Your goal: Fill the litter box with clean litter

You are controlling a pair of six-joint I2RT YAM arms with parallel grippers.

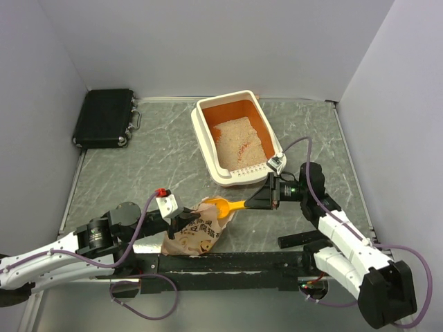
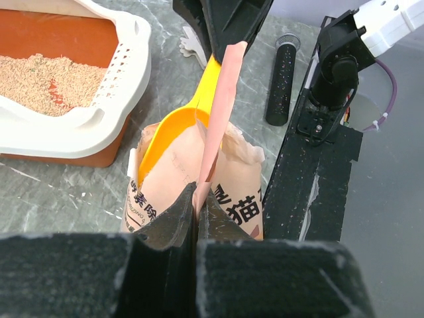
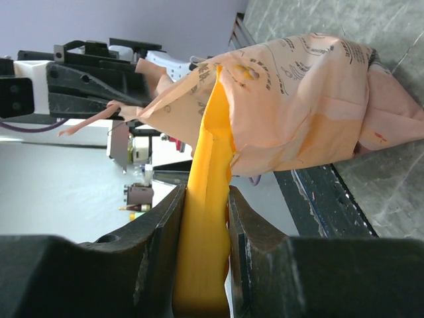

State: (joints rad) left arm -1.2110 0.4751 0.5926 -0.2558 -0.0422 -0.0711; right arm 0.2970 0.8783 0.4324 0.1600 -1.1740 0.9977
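Note:
The litter box (image 1: pixel 205 140), cream outside and orange inside, stands at mid table with pale beige clean litter (image 1: pixel 238 144) over part of its floor; it also shows in the left wrist view (image 2: pixel 126 86) with the litter (image 2: pixel 50 79). The peach-pink bag (image 1: pixel 197 235) stands near the front edge. My left gripper (image 1: pixel 187 220) is shut on the bag's top edge (image 2: pixel 218 112). My right gripper (image 1: pixel 261 199) is shut on the handle of the yellow-orange scoop (image 1: pixel 223 206), whose bowl (image 2: pixel 165 132) sits in the bag's mouth; the scoop (image 3: pixel 207 218) and bag (image 3: pixel 298 106) show in the right wrist view.
A black case (image 1: pixel 104 117) lies at the back left corner. A black rail (image 1: pixel 228 263) runs along the table's front edge. A black cylinder (image 2: pixel 283 79) lies on the table beside the right arm. White walls close in the sides and back.

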